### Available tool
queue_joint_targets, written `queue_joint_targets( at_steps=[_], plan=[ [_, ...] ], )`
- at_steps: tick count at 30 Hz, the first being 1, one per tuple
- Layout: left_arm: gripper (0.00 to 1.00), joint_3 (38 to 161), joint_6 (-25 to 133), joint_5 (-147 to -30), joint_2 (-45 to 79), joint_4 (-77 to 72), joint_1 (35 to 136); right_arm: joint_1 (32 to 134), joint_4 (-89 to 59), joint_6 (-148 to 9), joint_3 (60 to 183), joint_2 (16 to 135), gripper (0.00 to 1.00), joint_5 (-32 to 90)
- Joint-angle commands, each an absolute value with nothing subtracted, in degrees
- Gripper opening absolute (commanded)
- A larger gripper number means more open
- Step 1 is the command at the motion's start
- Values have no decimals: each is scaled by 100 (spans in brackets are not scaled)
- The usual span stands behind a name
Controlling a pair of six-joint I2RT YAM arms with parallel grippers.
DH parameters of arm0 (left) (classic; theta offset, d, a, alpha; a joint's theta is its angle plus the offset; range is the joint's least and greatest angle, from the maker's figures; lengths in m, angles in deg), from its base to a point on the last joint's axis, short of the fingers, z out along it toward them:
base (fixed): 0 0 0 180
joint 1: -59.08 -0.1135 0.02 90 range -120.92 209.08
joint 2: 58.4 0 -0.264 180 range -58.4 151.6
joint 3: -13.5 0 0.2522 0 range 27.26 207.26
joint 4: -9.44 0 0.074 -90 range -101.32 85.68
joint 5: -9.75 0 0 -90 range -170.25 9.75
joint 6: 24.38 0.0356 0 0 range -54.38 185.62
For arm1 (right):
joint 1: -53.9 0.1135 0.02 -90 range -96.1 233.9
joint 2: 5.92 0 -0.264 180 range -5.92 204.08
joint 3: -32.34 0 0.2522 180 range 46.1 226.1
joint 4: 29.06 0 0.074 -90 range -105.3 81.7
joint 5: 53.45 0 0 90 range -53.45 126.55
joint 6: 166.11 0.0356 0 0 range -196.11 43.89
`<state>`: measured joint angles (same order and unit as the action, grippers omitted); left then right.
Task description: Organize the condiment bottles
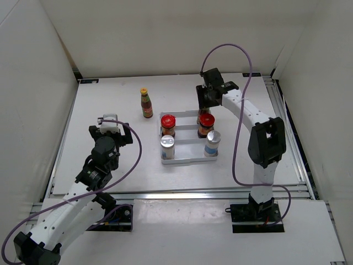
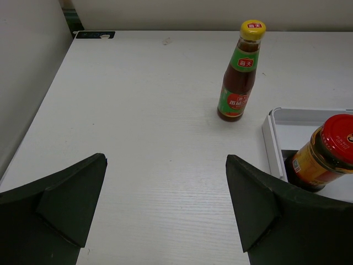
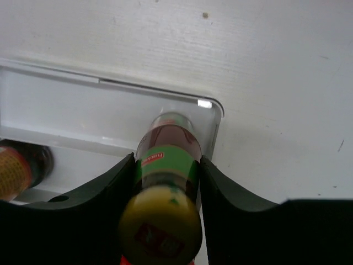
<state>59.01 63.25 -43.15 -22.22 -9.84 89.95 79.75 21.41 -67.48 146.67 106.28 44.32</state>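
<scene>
Holding sauce bottle [image 3: 165, 165] upright, cap up, right jaws clamped.

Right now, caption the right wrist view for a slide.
Right gripper shut on a yellow-capped sauce bottle at the white tray corner.

Ahead of the left fingers [image 2: 66, 204], the standing sauce bottle [image 2: 239, 77] bears a red badge with two white Chinese characters, seemingly 海天, once on its yellow cap and again on its green neck band. Its lower label has a red panel with larger white characters, too small to read surely. The jar [image 2: 322, 157] just past those fingers carries a yellow label with unreadably fine print. Between the right fingers [image 3: 94, 210], the other sauce bottle [image 3: 165, 165] shows red badges on neck and cap, blurred beyond reading.
</scene>
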Motion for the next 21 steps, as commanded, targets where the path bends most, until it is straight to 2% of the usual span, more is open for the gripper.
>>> queue_joint_targets(
  at_steps=[1, 2, 4, 5, 9, 11, 15, 18, 21],
  plan=[
    [100, 5882, 6342, -4289, -2246, -907, 9011, 7974, 1652, -6696, 14770, 10622, 21, 4613],
    [100, 5882, 6342, -4289, -2246, -907, 9011, 7974, 1652, -6627, 14770, 10623, 26, 4613],
    [100, 5829, 6342, -4351, -2246, -846, 9011, 7974, 1722, -6565, 14770, 10623, 47, 4613],
    [100, 5829, 6342, -4351, -2246, -845, 9011, 8035, 1722, -6565, 14770, 10571, 64, 4665],
    [100, 5829, 6342, -4299, -2140, -845, 9011, 8036, 1845, -6512, 15206, 10447, 86, 4814],
    [100, 5829, 6342, -4220, -2140, -915, 9011, 8036, 2090, -6512, 15559, 10377, 93, 4815],
    [100, 5934, 6456, -4166, -1808, -1081, 9011, 8097, 2451, -6293, 16044, 9851, 97, 4876],
    [100, 6267, 6509, -4244, -1387, -1231, 9011, 8159, 2452, -6160, 15300, 8564, 99, 5052],
    [100, 7022, 6509, -5234, -606, -1547, 8774, 8159, 2268, -6038, 13991, 7272, 99, 5122]
  ],
)
